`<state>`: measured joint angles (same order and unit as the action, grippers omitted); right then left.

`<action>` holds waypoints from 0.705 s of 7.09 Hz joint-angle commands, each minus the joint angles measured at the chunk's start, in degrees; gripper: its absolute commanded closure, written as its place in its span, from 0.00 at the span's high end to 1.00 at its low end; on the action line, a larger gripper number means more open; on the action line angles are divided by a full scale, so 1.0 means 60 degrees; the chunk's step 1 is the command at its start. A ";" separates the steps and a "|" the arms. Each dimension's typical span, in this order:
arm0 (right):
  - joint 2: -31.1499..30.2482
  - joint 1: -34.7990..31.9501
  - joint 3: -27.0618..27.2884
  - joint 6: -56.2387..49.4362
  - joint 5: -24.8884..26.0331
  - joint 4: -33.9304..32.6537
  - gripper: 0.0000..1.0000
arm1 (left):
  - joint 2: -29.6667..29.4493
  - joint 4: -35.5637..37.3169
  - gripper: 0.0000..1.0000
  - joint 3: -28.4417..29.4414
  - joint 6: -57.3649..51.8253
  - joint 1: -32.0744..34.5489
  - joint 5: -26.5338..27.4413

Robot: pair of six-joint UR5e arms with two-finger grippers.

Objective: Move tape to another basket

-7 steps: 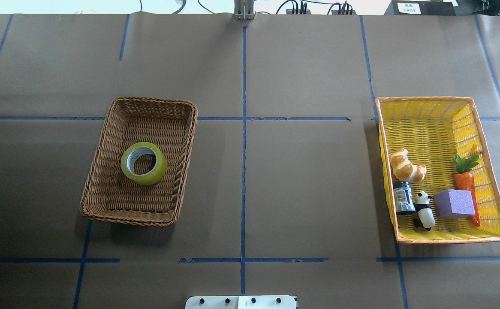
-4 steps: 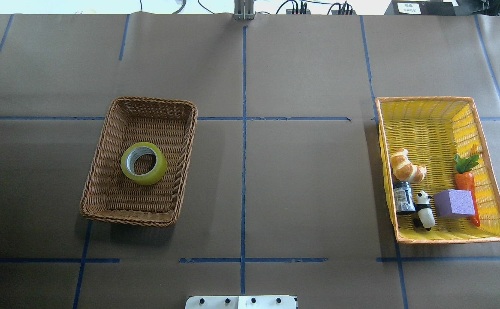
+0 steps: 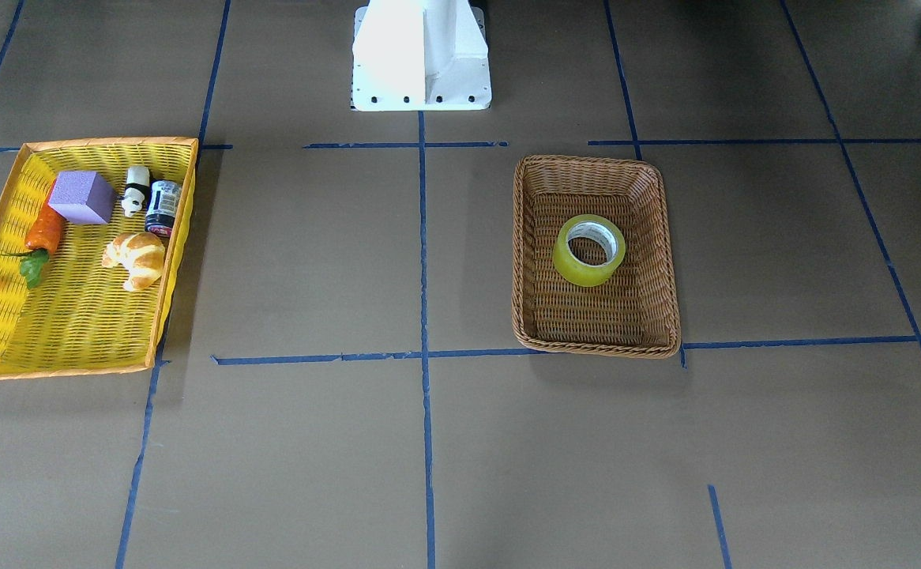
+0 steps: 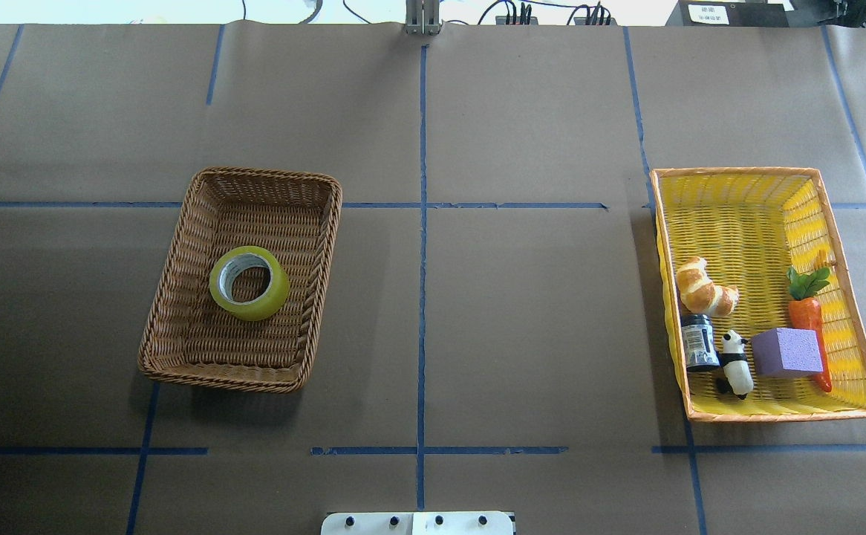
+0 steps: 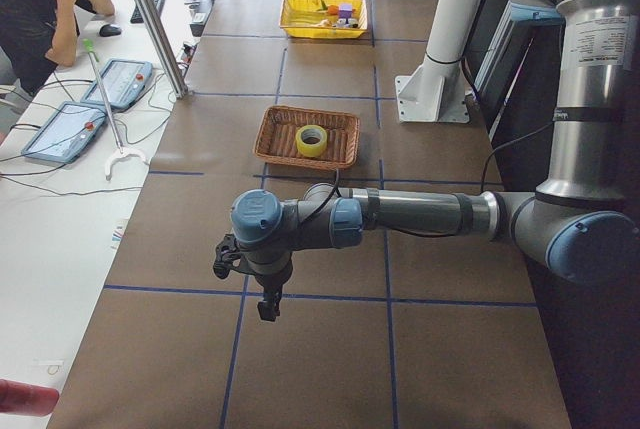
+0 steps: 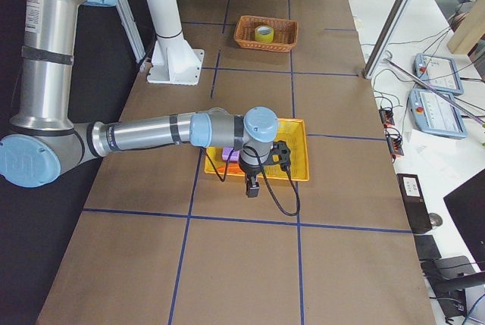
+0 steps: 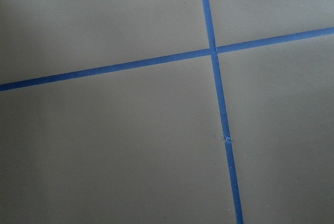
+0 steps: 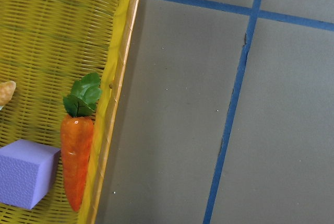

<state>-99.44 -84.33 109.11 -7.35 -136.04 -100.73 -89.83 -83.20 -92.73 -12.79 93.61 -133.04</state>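
The yellow tape roll point(image 4: 255, 309) lies flat in the middle of the brown wicker basket point(image 4: 255, 215) on the table's left half. Both also show in the front view, the tape point(image 3: 579, 273) inside the basket point(image 3: 595, 316). My left gripper point(image 5: 268, 305) shows only in the left side view, low over bare table far from the basket; it is open. My right gripper point(image 6: 252, 187) shows only in the right side view, by the near side of the yellow basket; it is open too.
The yellow orange-rimmed basket point(image 4: 737, 215) on the right holds a croissant point(image 4: 704, 288), a dark jar point(image 4: 699, 342), a panda figure point(image 4: 735, 364), a purple block point(image 4: 786, 352) and a carrot point(image 4: 806, 316). An operator point(image 5: 40, 9) sits beyond the table's far edge.
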 commanded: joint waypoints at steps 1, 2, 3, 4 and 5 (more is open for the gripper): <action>0.0005 0.0007 -0.0065 0.0039 0.0101 0.0001 1.00 | 0.0015 -0.0136 1.00 0.0103 0.0082 -0.0001 -0.0005; 0.0005 0.0007 -0.0050 0.0039 0.0101 0.0001 1.00 | -0.0014 -0.0094 1.00 0.0118 0.0110 -0.0016 0.0082; 0.0034 -0.0008 -0.0065 0.0025 0.0101 0.0001 1.00 | 0.0000 -0.0079 1.00 0.0104 0.0182 -0.0001 0.0083; 0.0035 -0.0008 -0.0050 0.0010 0.0101 0.0001 1.00 | 0.0015 -0.0050 1.00 -0.0041 0.0154 -0.0001 -0.0033; -0.0052 -0.0008 0.0008 0.0024 0.0086 0.0001 1.00 | 0.0001 0.0009 1.00 0.0059 0.0139 -0.0001 -0.0034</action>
<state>-99.38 -84.36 108.87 -7.23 -135.46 -100.72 -89.80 -83.47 -92.55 -11.88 93.60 -133.03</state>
